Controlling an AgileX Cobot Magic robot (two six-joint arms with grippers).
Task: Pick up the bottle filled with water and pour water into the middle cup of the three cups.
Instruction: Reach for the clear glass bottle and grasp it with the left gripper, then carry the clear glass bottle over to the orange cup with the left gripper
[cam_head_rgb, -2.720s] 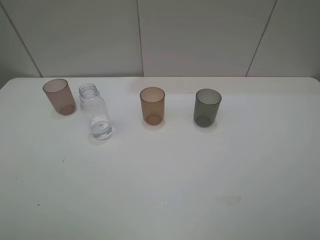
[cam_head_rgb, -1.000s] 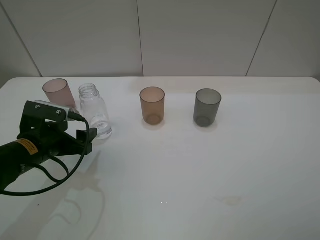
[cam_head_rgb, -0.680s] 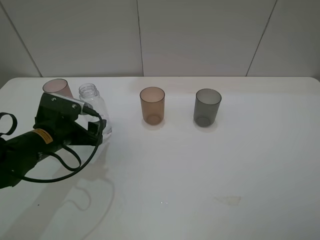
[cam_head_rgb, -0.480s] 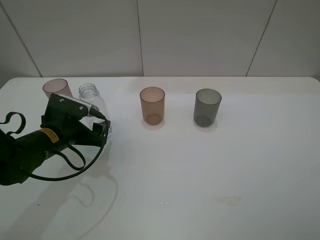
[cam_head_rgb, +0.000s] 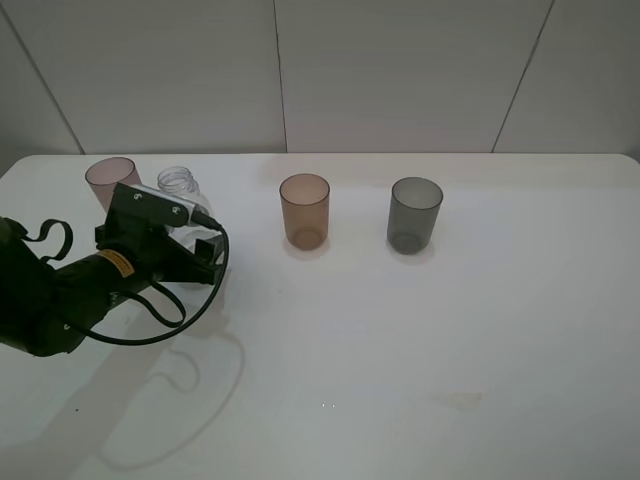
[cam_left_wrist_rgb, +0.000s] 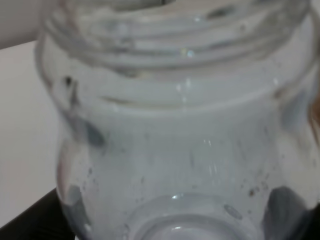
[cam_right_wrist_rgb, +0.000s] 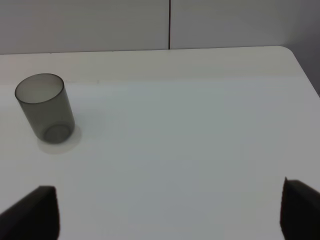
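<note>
Although fingers of the left gripper (cam_head_rgb: 196, 246) flank the clear plastic bottle (cam_head_rgb: 178, 185) near the far-left corner of the white table (cam_head_rgb: 400, 330), clamping is indeterminable; right gripper (cam_right_wrist_rgb: 168, 210) fingers apart.

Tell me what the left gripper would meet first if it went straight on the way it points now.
The bottle. It fills the left wrist view dead ahead of the left gripper, with a dark finger showing at each side; whether they touch it is unclear.
</note>
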